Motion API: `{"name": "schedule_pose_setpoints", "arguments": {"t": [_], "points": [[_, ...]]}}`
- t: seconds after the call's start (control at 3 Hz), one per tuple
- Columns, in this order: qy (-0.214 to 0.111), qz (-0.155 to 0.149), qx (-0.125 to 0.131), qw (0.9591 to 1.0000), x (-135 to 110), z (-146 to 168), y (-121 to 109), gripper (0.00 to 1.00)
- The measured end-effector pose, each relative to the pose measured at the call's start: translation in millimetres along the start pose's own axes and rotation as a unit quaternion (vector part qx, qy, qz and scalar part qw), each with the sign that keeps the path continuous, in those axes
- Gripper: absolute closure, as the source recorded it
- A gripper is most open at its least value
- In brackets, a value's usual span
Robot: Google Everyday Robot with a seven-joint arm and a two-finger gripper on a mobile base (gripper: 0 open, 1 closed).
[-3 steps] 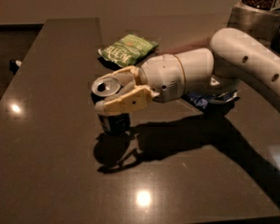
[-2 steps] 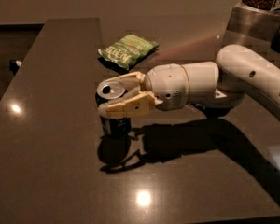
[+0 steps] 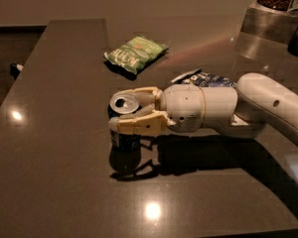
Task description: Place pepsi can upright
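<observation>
The pepsi can [image 3: 124, 133] stands upright on the dark table [image 3: 64, 133], left of centre. Its silver top with the pull tab faces up, and its dark body shows below the fingers. My gripper [image 3: 128, 114] reaches in from the right on a white arm [image 3: 268, 103]. Its cream fingers [image 3: 139, 124] are loosening around the can's upper part, one in front and one behind. The can's base seems to rest on the table, above its reflection.
A green snack bag [image 3: 135, 53] lies behind the can. A crinkled blue-and-white snack bag [image 3: 208, 78] lies partly hidden behind the arm. A metal container [image 3: 273, 19] of dark beans stands at the back right. The table's left edge runs near a dark floor.
The arm has lowered and shifted slightly right, with the can upright between the fingers. The blue-and-white bag now shows above the arm instead of below it.
</observation>
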State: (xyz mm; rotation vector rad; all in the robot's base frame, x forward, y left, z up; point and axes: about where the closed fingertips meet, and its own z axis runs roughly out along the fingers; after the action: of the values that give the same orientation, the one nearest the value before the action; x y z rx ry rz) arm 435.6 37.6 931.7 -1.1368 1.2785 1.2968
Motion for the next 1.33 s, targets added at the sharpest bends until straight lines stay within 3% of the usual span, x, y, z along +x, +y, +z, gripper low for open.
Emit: {"name": "schedule_pose_setpoints", "arguments": {"t": [0.67,1.33], "points": [[-0.008,-0.026,0.030,0.9992,9.3,-4.3,-7.2,0.41],[0.005,-0.036,0.030,0.9989,12.4,-4.5,-10.1,0.00]]}}
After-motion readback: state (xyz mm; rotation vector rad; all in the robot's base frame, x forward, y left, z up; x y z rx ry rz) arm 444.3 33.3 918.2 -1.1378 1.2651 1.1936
